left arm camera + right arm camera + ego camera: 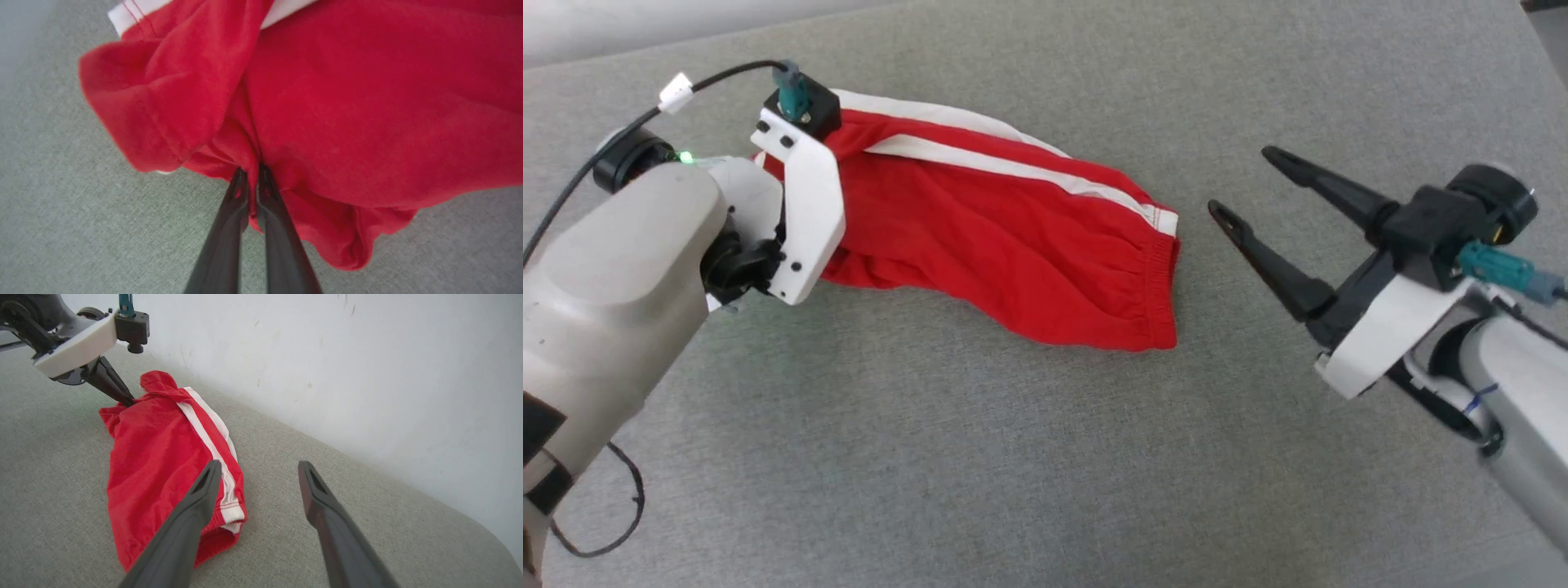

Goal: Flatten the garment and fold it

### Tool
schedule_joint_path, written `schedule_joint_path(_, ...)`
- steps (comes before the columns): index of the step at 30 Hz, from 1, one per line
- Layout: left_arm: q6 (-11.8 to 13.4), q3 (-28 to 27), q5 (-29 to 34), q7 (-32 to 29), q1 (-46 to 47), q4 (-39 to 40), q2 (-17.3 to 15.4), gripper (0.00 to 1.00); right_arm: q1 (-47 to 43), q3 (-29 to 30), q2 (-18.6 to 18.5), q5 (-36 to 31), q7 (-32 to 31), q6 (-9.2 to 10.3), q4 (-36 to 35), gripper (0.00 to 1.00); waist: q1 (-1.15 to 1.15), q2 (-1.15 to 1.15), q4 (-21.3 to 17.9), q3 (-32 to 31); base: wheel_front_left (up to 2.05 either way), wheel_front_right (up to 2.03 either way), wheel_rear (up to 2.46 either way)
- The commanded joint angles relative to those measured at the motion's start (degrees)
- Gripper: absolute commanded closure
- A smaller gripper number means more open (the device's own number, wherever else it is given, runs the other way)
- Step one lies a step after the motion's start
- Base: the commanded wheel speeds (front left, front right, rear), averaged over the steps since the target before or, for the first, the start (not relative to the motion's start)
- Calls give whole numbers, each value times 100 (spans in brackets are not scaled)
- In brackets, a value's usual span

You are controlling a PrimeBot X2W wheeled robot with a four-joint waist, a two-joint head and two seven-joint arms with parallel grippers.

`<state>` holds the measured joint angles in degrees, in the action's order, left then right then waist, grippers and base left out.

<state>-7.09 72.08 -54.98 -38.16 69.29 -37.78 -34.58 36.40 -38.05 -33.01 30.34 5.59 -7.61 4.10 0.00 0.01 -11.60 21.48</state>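
While the left gripper (252, 169) pinches the bunched garment (1013, 245), the spread right gripper (1240, 178) should take the waistband (1156, 278) squarely.

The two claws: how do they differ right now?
The left claw is shut, the right claw gapes open. The left claw pinches one end of the red shorts; the right claw holds nothing and sits apart from their other end. Both have two long dark fingers.

garment (1013, 245): soft matt cloth | table (931, 457): rough grey woven fabric | fingers (327, 514): matt plastic
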Motion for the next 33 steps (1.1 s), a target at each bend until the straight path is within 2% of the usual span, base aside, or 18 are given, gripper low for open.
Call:
schedule_joint_path(1,-39,111,-63,32,-282,-59,-22,100,136,-45,-71,29,-68,12,-30,0,0,-1,72,-132,0,0,0)
schedule_joint_path(5,-39,113,-171,340,-296,27,-34,100,537,-293,-431,201,-732,12,-183,0,0,-1,159,-343,0,0,0)
schedule_joint_path(6,-39,116,-195,461,-335,88,-68,100,748,-557,-617,422,-1277,12,-317,0,0,-1,193,-431,0,0,0)
schedule_joint_path(7,-39,117,-225,522,-359,112,-79,100,843,-676,-690,575,-1569,12,-369,0,0,-1,215,-468,0,0,0)
schedule_joint_path(8,-39,117,-225,522,-359,112,-79,100,843,-676,-690,575,-1569,12,-369,0,0,-1,215,-468,0,0,0)
schedule_joint_path(12,-39,120,-279,658,-462,194,-110,100,1069,-1174,-799,1434,-2823,12,-462,0,0,-1,281,-567,0,0,0)
schedule_joint_path(14,-39,122,-288,711,-503,218,-126,100,1145,-1267,-757,1685,-3261,12,-320,0,0,-1,296,-573,0,0,0)
schedule_joint_path(18,-39,124,-304,806,-558,230,-130,100,1140,-1225,-327,1967,-3760,12,337,0,0,-1,323,-551,0,0,0)
schedule_joint_path(23,-39,125,-280,885,-542,228,-64,100,1086,-863,574,2193,-3807,12,1406,0,0,-1,400,-456,0,0,0)
schedule_joint_path(26,-39,126,-258,932,-522,217,3,100,1038,-808,967,2205,-3792,12,1926,0,0,-1,462,-398,0,0,0)
schedule_joint_path(33,-39,127,-263,1036,-600,177,79,100,710,-1167,1286,1982,-3747,12,2840,0,0,-1,543,-300,0,0,0)
